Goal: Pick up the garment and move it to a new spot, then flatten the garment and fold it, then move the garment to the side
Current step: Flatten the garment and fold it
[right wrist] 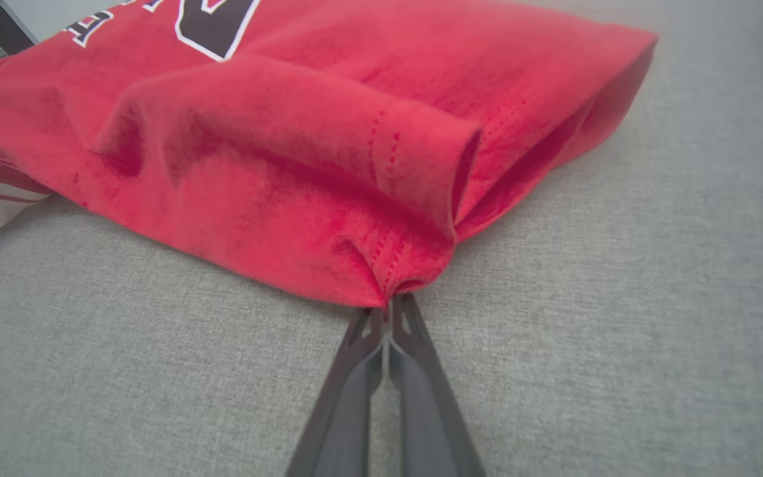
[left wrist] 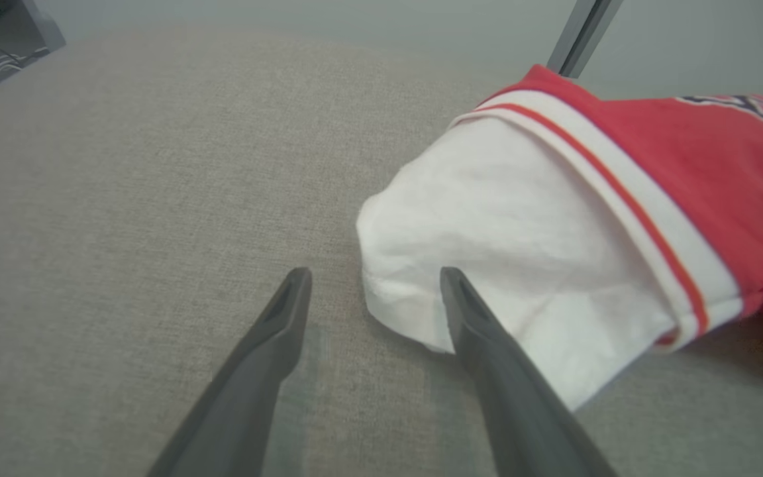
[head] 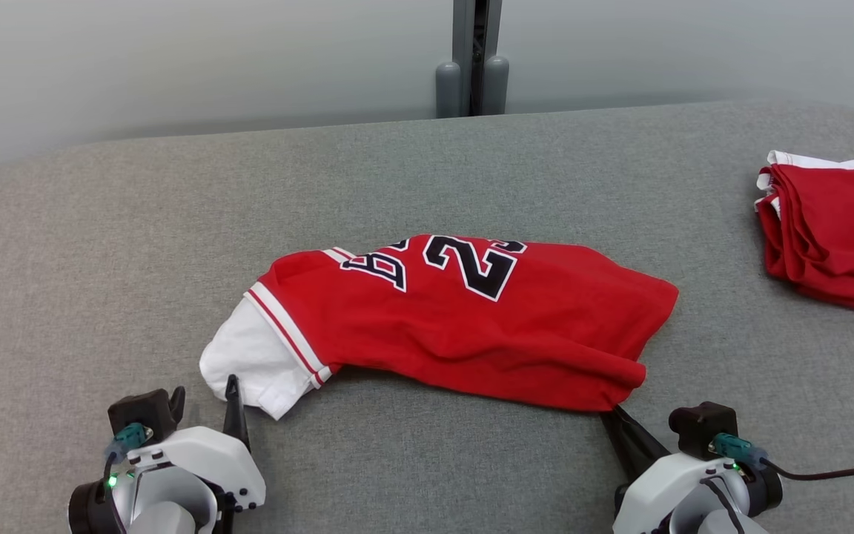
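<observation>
The garment (head: 471, 326), a red jersey with dark numerals, lies across the middle of the grey worktop (head: 175, 222) in the head view. Its long axis runs left to right, with the white sleeve (head: 249, 356) at the robot's left end and the hem at its right. The left hand (head: 204, 404) sits just on the near side of the sleeve, and the right hand (head: 614, 415) meets the near right corner of the hem, so each end is closest to the arm on its own side. A second folded red cloth (head: 835, 237) lies well apart at the far right. The left wrist view settles what the head view leaves unclear: that hand's fingers (left wrist: 487, 344) stand wide apart with nothing between them. One of them crosses in front of the sleeve's near edge, so the sleeve lies ahead and off to one side of the gap, not centred in it. The right wrist view shows the other hand's fingers pressed together, clamped on the bunched hem corner (right wrist: 395, 285). The coming move probably turns on the left hand shifting sideways onto the sleeve, so both ends can be drawn apart along the long axis.
</observation>
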